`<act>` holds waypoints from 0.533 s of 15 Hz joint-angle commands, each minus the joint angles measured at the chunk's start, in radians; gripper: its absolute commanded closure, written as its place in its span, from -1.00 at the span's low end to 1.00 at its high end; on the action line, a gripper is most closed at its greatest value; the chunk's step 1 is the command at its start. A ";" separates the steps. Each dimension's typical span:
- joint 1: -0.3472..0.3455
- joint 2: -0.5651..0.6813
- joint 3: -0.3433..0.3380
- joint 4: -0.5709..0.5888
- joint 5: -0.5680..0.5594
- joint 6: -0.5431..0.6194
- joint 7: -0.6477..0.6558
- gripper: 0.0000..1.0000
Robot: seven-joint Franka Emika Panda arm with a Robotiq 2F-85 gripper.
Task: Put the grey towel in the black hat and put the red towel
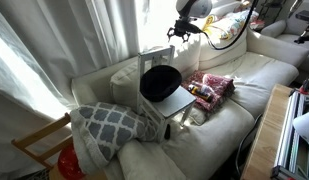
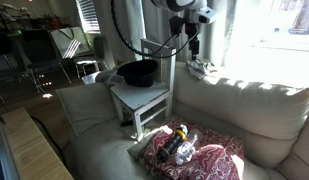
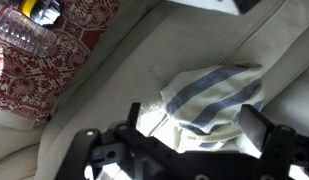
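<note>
Claw spread, grey towel just below it

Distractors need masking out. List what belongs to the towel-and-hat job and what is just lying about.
Job: grey towel, black hat, red towel, open gripper.
Lying about: white chair, lattice cushion, clear bottle, shiny red round object.

A white chair stands on the cream sofa. Against the chair rests a grey lattice-patterned cushion. Farther from the chair, past the cushion, sits a shiny red round object.
</note>
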 commanded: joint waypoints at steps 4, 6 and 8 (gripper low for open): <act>-0.054 0.211 0.064 0.206 0.119 0.047 0.026 -1.00; -0.067 0.266 0.090 0.271 0.149 0.100 0.015 -1.00; -0.067 0.324 0.101 0.340 0.150 0.156 0.007 -1.00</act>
